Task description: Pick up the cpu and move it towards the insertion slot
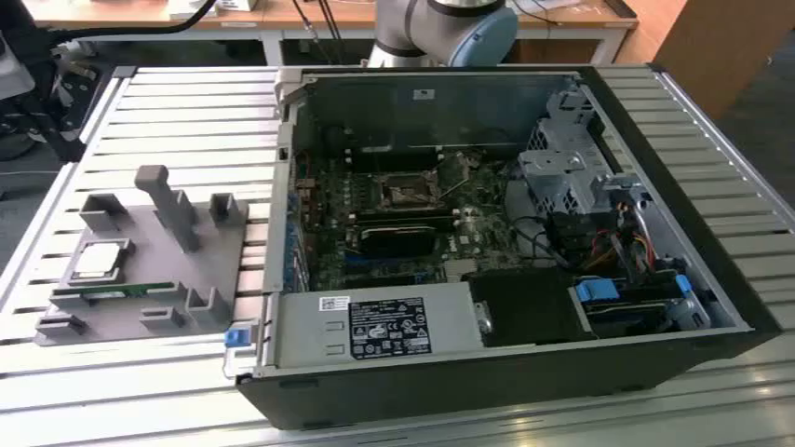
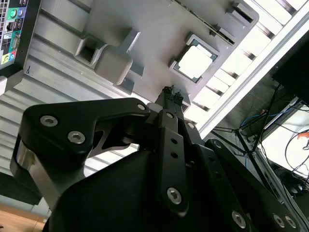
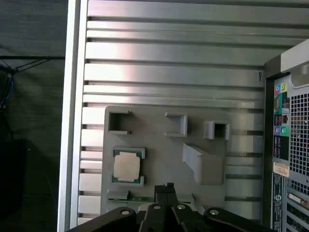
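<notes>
Closed end effector point(image 3: 166, 186) near cpu point(image 3: 127, 166)

The exterior view looks down from afar over the desk point(image 1: 186, 121) and grey holder point(image 1: 143, 263). Both wrist views look closely past the fingers point(image 3: 164, 192) point(image 2: 170, 104) onto that holder beyond them.

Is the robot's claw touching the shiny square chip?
Apart. In the first wrist view, bare gray tray shows between the gripper and the cpu, which lies flat in its pocket.
</notes>
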